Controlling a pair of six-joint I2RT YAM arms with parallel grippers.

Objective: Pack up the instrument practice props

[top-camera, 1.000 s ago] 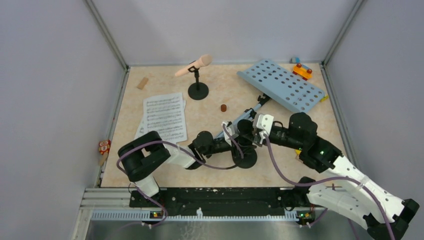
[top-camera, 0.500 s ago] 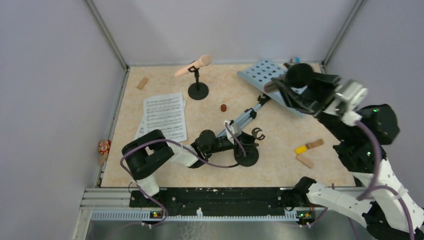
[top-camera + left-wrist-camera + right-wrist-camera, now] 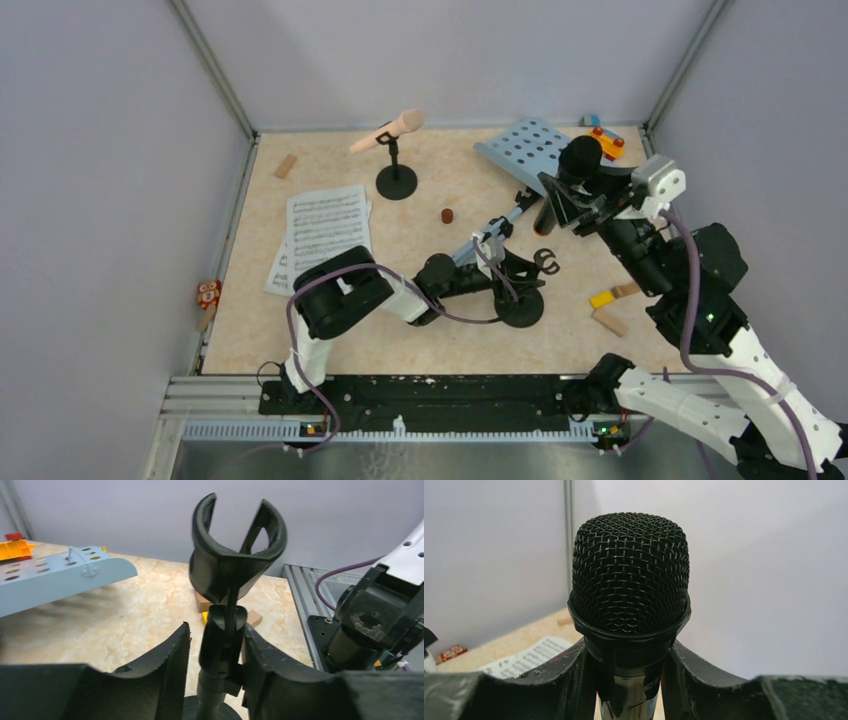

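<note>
Gripping the black microphone (image 3: 630,575) just below its mesh head, the right end effector (image 3: 629,651) is partly closed around the barrel and holds it above the far right of the desk (image 3: 300,340), over the light-blue music rack (image 3: 528,143). The left end effector (image 3: 215,636) is closed about as far on the thin stem of the black mic holder (image 3: 235,550), which stands mid-desk on its round base. The microphone looks rigid, smooth and head-heavy, so a hold close under the head should stop it swinging. The holder probably carries its weight in the base, so a low grip on the stem suits it, and its forked clip looks like the breakable part. Room is tight by the right wall (image 3: 760,120) and the rack's edge. The bare front of the desk is freer, apart from toy blocks (image 3: 612,308).
</note>
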